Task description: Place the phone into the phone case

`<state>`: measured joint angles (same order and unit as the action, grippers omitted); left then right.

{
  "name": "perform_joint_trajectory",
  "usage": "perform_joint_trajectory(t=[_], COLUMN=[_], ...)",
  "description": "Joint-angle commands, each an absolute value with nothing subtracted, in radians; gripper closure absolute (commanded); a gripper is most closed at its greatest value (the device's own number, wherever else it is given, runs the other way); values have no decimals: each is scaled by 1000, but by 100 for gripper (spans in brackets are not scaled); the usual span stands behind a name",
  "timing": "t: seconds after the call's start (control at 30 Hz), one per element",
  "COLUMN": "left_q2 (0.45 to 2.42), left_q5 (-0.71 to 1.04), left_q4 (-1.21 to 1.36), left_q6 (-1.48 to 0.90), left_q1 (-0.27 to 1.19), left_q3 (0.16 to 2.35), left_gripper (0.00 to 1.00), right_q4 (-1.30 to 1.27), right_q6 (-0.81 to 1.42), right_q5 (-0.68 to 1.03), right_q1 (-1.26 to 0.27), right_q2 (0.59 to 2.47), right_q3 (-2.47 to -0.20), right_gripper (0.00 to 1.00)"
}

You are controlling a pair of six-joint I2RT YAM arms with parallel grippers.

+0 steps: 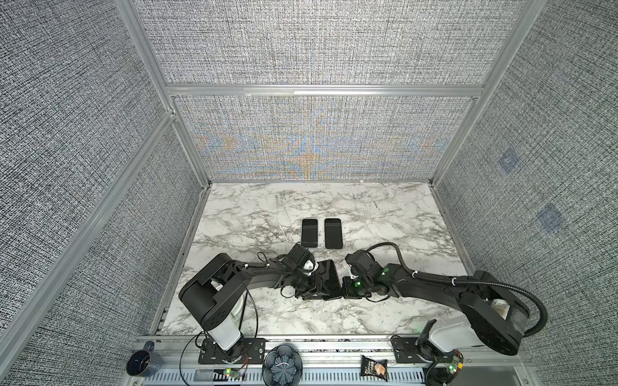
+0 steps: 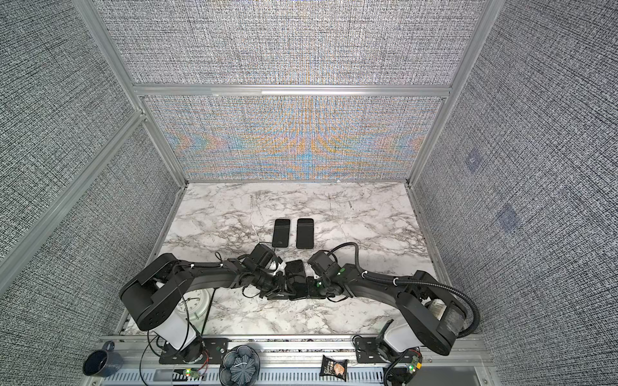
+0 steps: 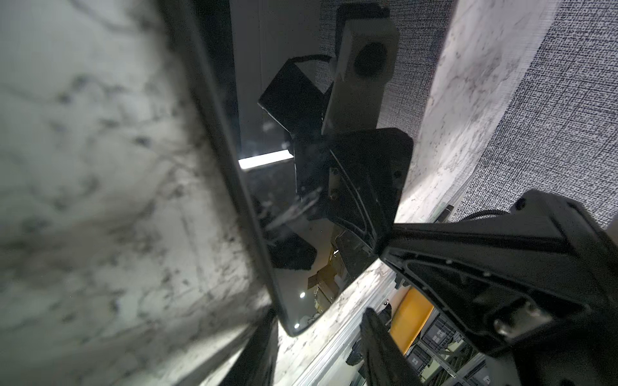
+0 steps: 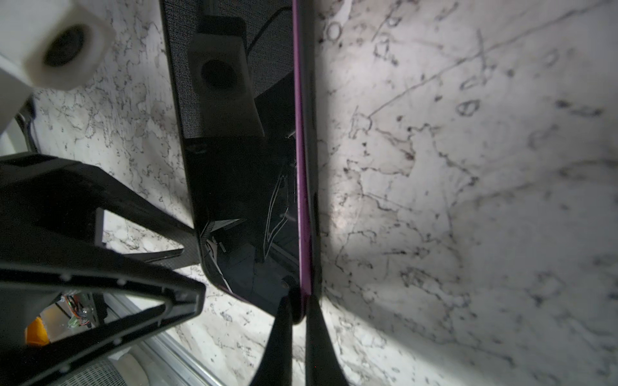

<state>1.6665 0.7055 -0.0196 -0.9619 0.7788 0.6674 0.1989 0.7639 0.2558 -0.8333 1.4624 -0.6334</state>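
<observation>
One marble desk (image 1: pixel 267 207), and toward the middle of its front edge lies the phone (image 1: pixel 331 277), the right gripper (image 4: pixel 300 304) clenched on its purple-rimmed corner, likely seating it in the black case (image 4: pixel 312 200), the left gripper (image 4: pixel 198 260) part-spread at the opposite edge, grip unclear

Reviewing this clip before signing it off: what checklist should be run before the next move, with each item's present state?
1. Right gripper shut on the phone's purple edge: ok.
2. Left gripper straddles the phone's end; firm grip: cannot tell.
3. Phone fully seated in the black phone case along that edge: cannot tell.
4. Phone's screen faces up in both top views: ok.
5. Two dark phone-shaped items behind lie apart from both grippers: ok.
</observation>
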Motion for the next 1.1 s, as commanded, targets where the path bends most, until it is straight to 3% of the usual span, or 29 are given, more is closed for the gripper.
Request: perform_joint_trajectory(t=[0.0, 0.37, 0.6, 0.77, 1.07], left_q2=[1686, 1666, 1636, 1599, 1650], left_q5=[583, 557, 500, 448, 475], left_q4=[-64, -109, -193, -275, -168], left_q6=[-951, -951, -940, -920, -959], left_q1=[782, 782, 782, 782, 782], left_q3=[660, 654, 683, 704, 722], left_gripper=[56, 56, 55, 53, 56], right_q4=[186, 349, 344, 337, 282], right_q6=[752, 708, 698, 691, 694], right_q5=[264, 168, 178, 188, 225], right_q1=[-844, -842, -841, -829, -824], right_q2=[1511, 1378, 1401, 1406, 1449], right_q3=[-607, -666, -682, -700, -694], right_gripper=[93, 88, 80, 79, 80])
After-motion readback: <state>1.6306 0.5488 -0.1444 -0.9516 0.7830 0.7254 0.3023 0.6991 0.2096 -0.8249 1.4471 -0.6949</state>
